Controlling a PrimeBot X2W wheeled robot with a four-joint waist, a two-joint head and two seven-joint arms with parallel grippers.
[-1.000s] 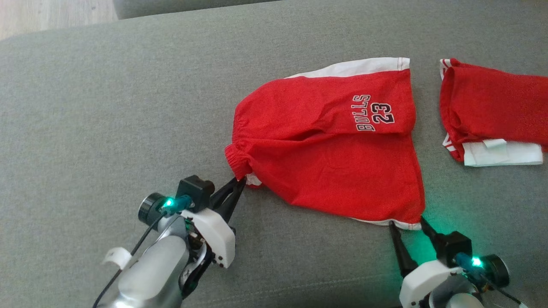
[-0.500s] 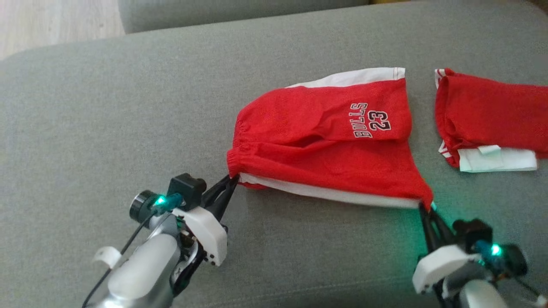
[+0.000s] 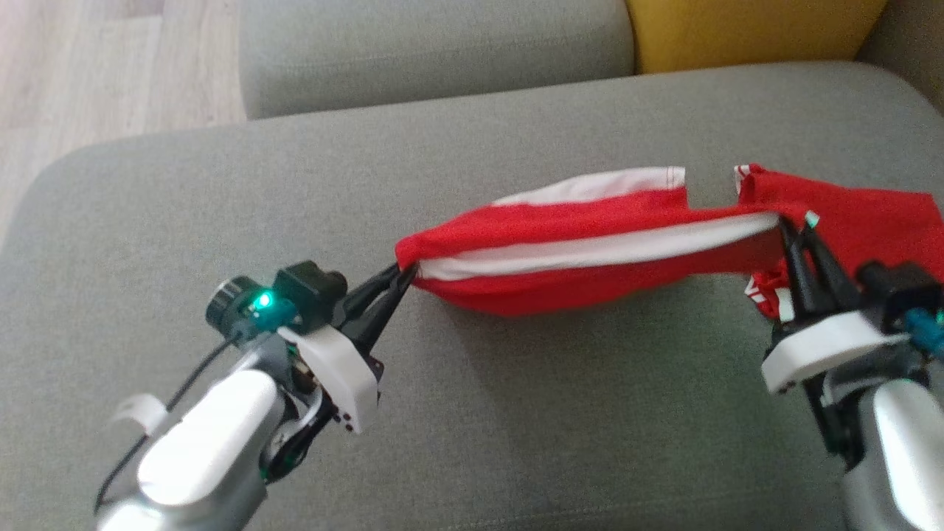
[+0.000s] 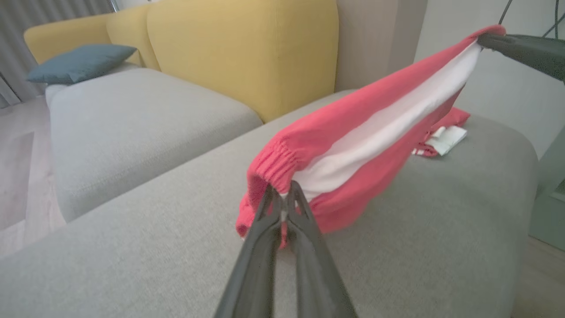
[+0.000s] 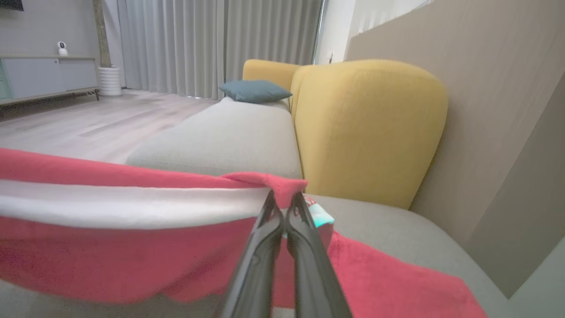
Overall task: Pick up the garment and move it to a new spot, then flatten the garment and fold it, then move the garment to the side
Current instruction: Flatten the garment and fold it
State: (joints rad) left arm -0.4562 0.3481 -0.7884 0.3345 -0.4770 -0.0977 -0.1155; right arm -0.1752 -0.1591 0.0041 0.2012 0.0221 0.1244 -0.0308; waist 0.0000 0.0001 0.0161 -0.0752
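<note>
Grey sofa seat; your left gripper and right gripper each clench an end of the red garment, slung mid-frame, possibly brushing the seat; flattening, folding, setting aside remain.

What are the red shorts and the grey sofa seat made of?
The red shorts look like soft knit cloth, probably jersey: matte, sagging between the grips, and the waistband puckers like elastic. The grey sofa seat looks like woven upholstery fabric, probably over padding: matte, with a fine speckled weave.

Grey sofa, pale wood floor
</note>
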